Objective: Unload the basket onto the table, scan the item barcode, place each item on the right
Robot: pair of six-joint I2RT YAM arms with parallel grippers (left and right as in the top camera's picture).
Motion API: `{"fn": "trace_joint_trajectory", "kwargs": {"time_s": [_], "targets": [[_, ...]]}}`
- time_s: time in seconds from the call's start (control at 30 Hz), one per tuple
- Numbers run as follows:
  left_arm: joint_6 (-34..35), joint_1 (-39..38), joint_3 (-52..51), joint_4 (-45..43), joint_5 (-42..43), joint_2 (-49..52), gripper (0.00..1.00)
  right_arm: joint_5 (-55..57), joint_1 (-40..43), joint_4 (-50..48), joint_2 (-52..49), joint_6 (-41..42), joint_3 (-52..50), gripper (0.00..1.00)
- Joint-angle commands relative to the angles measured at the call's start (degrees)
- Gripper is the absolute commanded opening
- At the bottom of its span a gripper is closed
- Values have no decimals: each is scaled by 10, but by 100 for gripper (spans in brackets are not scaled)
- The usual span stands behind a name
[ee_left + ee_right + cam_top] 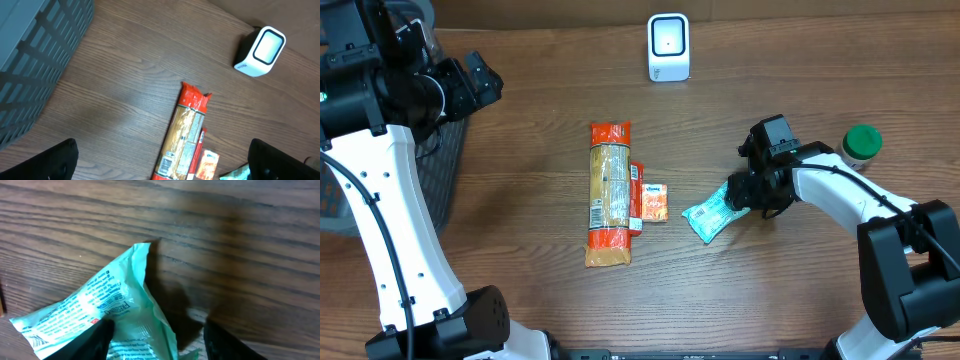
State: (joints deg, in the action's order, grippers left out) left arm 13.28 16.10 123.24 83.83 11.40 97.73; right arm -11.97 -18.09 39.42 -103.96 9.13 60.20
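Observation:
The item at hand is a mint-green printed packet lying flat on the wooden table, right of centre. My right gripper is down at its right end. In the right wrist view the packet has its crumpled end between my open gripper's two black fingers; the left finger rests on the film and the right one stands clear of it. The white barcode scanner stands at the back centre, also seen from the left wrist. My left gripper hangs wide open and empty, high at the left.
A long orange pasta pack lies mid-table with a small orange sachet against its right side. A green-lidded jar stands at the right. A dark mesh basket sits at the left edge.

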Motion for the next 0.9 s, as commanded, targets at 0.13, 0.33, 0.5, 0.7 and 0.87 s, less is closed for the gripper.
{"fn": "trace_joint_trajectory", "kwargs": {"time_s": [0.13,0.33,0.5,0.7,0.87], "targets": [[-11,-4,1,0,5,4,100,17,-2,9,-2,-2,-20,62],[-10,-4,1,-1,5,4,100,-19,-2,17,0,-2,2,62],[-11,-4,1,-1,4,4,99,-19,-2,51,8,-2,35,63],[-10,-4,1,-1,5,4,100,-23,-2,92,13,-2,43,67],[-10,-4,1,-1,4,4,100,-36,-3,109,13,1,38,69]]}}
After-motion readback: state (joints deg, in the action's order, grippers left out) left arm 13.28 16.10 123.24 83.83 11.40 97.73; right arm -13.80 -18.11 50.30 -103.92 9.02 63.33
